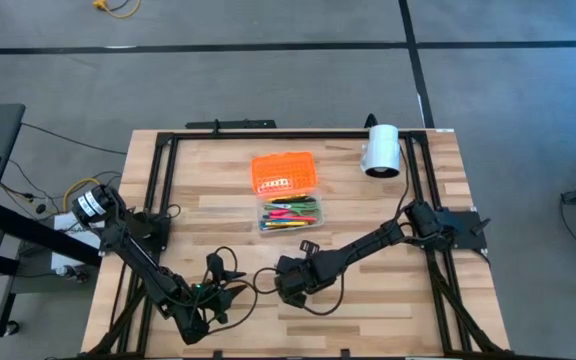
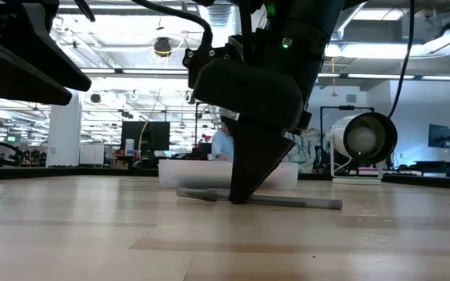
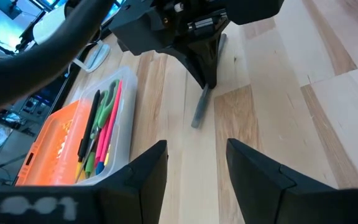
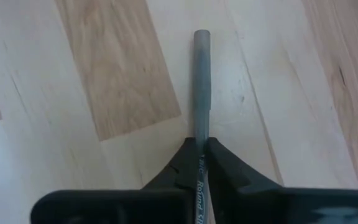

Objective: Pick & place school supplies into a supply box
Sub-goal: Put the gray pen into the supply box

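The right gripper has its fingertips pinched tight on a grey pen that lies flat on the table; the pen's barrel runs straight out ahead of the fingers, and bare wood lies on both sides of it. In the low view the gripper stands tip-down on the pen, which sticks out from both sides of the fingers along the board.

Beyond these fingers sits the supply box, a clear tray filled with coloured pens and green-handled scissors, its orange lid lying open on the far side. A white cylinder rests near the far right edge, well apart from the box.

The left gripper hovers just beside the right one, its fingers partly open with nothing between them. Open wood stretches ahead of it, with the box wall close to one side.
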